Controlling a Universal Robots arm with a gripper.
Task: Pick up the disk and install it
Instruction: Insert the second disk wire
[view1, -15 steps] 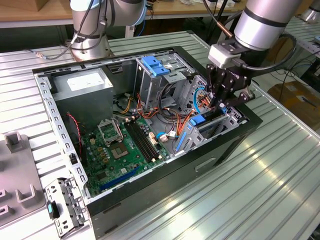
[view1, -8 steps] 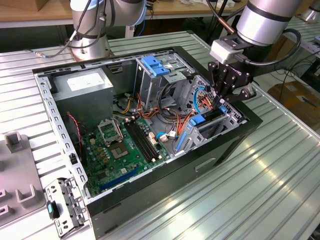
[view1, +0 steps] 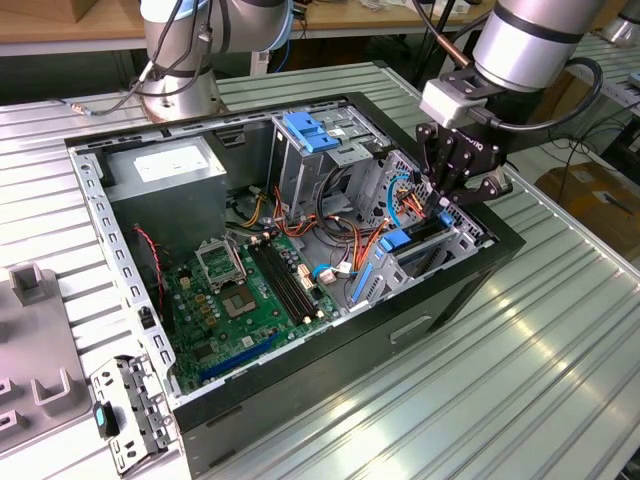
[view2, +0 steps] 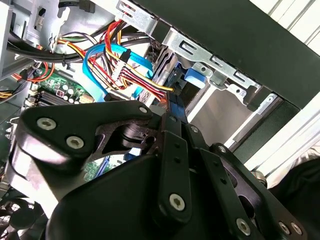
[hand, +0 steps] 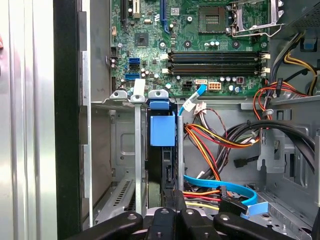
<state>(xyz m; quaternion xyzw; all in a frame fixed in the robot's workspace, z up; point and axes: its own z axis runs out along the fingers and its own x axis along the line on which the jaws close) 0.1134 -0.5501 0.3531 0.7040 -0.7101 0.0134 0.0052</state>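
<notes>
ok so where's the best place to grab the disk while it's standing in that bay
Its narrow exposed edge, coming in through the open side of the case. The disk stands on edge in the drive bay, metal walls beside both flat faces, so likely only that edge behind the blue tab is free.

An open computer case (view1: 300, 395) lies on the ribbed metal table (view1: 480, 400). A green motherboard (view1: 240, 300) covers its floor. A grey bracket (view1: 130, 415) rests at the table's edge.

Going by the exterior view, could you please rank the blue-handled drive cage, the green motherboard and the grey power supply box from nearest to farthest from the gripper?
From the gripper:
1. Blue-handled drive cage, at the case's front end.
2. Green motherboard, lower down, on the case floor.
3. Grey power supply box, far corner on the exterior view's left.
</notes>
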